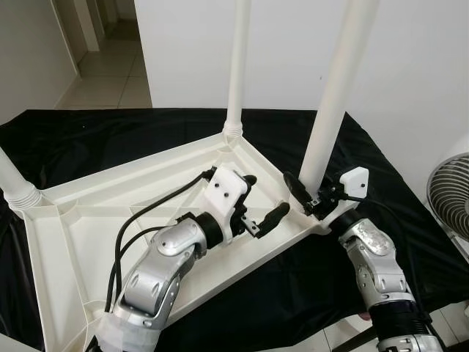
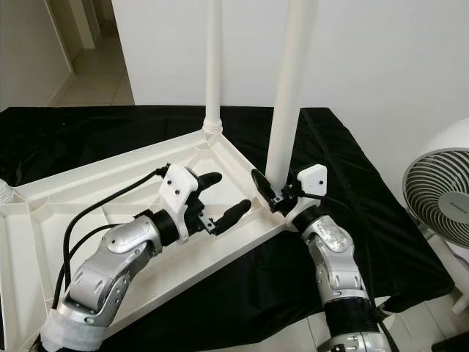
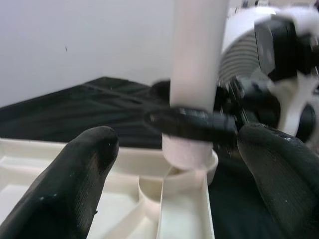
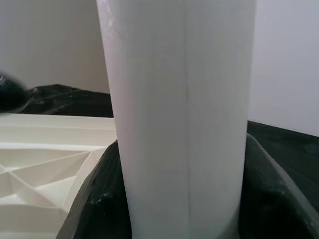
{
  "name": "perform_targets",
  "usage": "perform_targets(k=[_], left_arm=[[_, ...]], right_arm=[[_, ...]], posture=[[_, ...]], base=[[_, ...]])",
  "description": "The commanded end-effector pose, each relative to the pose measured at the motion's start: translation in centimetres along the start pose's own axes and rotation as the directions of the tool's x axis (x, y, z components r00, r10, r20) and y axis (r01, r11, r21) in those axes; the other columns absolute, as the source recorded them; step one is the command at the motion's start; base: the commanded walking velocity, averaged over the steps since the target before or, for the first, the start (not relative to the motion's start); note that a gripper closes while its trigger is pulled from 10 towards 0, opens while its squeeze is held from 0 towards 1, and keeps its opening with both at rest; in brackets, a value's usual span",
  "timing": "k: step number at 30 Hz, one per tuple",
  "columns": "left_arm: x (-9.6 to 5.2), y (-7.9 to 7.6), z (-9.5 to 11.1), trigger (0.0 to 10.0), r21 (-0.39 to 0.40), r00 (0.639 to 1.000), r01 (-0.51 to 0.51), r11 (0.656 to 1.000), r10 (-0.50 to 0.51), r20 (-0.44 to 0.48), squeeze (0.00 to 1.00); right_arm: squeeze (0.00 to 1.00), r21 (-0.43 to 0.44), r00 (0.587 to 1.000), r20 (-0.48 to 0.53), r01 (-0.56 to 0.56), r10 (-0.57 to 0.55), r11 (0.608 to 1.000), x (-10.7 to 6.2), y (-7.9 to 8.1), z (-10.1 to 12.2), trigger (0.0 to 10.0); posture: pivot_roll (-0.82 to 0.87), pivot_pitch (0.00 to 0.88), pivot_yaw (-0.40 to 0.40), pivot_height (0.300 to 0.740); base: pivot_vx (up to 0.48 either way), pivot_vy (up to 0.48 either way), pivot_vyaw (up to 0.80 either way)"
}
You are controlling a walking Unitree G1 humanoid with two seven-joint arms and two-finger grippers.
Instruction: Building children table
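Note:
A white children's table top [image 1: 95,220] lies upside down on a black cloth [image 1: 110,139]. Three white legs stand up from its corners: one at the far corner [image 1: 237,66], one at the near right corner [image 1: 338,88] and a stub at the left [image 1: 15,183]. My right gripper [image 1: 311,194] is shut on the base of the near right leg [image 4: 179,99], its fingers [image 4: 99,199] wrapped around it. My left gripper [image 1: 265,198] hovers open over the underside of the top, just left of that leg [image 3: 197,59], with nothing between its fingers [image 3: 75,184].
A white floor fan [image 2: 440,198] stands on the floor at the right, close to the cloth's edge. A white wall rises behind the table. A tiled hallway [image 1: 110,66] opens at the far left. Black cables [image 1: 146,213] trail over the table top from my left arm.

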State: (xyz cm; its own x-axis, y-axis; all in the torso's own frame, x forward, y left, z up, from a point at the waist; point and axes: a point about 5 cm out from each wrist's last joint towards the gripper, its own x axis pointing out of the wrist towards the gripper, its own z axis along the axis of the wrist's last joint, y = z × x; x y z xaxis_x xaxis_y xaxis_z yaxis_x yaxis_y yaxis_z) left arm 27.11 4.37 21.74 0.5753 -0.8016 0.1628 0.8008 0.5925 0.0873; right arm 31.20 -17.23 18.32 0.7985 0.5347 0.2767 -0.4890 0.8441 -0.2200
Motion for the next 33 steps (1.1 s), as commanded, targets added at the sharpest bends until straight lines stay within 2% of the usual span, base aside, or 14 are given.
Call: perform_targets(k=[1, 3, 8, 13, 22, 29, 30, 31, 32, 33], left_arm=[[0.3, -0.4, 0.7, 10.0, -0.023, 0.996, 0.082, 0.996, -0.082, 0.021, 0.0], [1.1, -0.5, 2.2, 10.0, -0.047, 0.988, 0.141, 0.989, -0.137, 0.075, 0.0], [1.4, -0.3, 2.6, 10.0, -0.052, 0.986, 0.147, 0.988, -0.142, 0.091, 0.0], [2.3, -0.1, 3.7, 10.0, -0.072, 0.979, 0.158, 0.985, -0.147, 0.143, 0.0], [3.1, -0.1, 4.7, 10.0, -0.1, 0.972, 0.184, 0.978, -0.167, 0.163, 0.0], [3.3, -0.2, 4.9, 10.0, -0.104, 0.968, 0.211, 0.972, -0.193, 0.16, 0.0], [3.4, -0.1, 4.8, 7.8, -0.106, 0.968, 0.217, 0.97, -0.2, 0.152, 0.0], [3.4, -0.1, 4.8, 6.9, -0.109, 0.969, 0.219, 0.97, -0.203, 0.144, 0.0], [3.5, 0.0, 4.6, 0.0, -0.129, 0.971, 0.222, 0.967, -0.207, 0.121, 0.0], [3.5, 0.0, 4.4, 0.0, -0.152, 0.972, 0.226, 0.962, -0.213, 0.101, 0.0]], right_arm=[[0.0, 0.014, 0.999, -0.002, -0.033, 0.033, 0.999, 0.0, 0.5, 0.0, 10.0], [0.0, 0.032, 0.996, -0.024, -0.082, 0.083, 0.996, -0.1, 1.1, -0.3, 10.0], [0.0, 0.046, 0.995, -0.027, -0.099, 0.1, 0.994, -0.1, 1.5, -0.3, 10.0], [0.0, 0.077, 0.983, -0.057, -0.168, 0.173, 0.983, -0.2, 2.7, -0.5, 10.0], [0.0, 0.082, 0.96, -0.097, -0.255, 0.263, 0.963, -0.4, 3.7, -0.7, 10.0], [0.0, 0.07, 0.95, -0.125, -0.28, 0.287, 0.958, -0.6, 3.8, -0.9, 10.0], [0.0, 0.065, 0.948, -0.132, -0.284, 0.291, 0.957, -0.7, 3.8, -0.9, 10.0], [0.0, 0.063, 0.946, -0.136, -0.287, 0.293, 0.956, -0.7, 3.8, -0.9, 10.0], [0.0, 0.059, 0.946, -0.139, -0.289, 0.294, 0.956, -0.8, 3.8, -0.9, 10.0], [0.0, 0.056, 0.944, -0.143, -0.293, 0.298, 0.954, -0.8, 3.8, -0.9, 10.0]], posture=[[0.04, 0.044, -0.016, 0.74], [0.04, 0.04, -0.015, 0.74], [0.04, 0.038, -0.015, 0.74], [0.03, 0.022, -0.012, 0.74], [0.02, 0.012, -0.011, 0.74], [0.02, 0.005, -0.005, 0.74], [0.02, 0.004, -0.004, 0.74], [0.02, 0.004, -0.004, 0.74], [0.02, 0.003, -0.003, 0.74], [0.02, 0.003, -0.001, 0.74]], base=[[0.0, 0.0, 0.0], [0.0, 0.0, 0.0], [0.0, 0.0, 0.0], [0.0, 0.0, 0.0], [0.0, 0.0, 0.0], [0.0, 0.0, 0.0], [0.0, 0.0, 0.0], [0.0, 0.0, 0.0], [0.0, 0.0, 0.0], [0.0, 0.0, 0.0]])
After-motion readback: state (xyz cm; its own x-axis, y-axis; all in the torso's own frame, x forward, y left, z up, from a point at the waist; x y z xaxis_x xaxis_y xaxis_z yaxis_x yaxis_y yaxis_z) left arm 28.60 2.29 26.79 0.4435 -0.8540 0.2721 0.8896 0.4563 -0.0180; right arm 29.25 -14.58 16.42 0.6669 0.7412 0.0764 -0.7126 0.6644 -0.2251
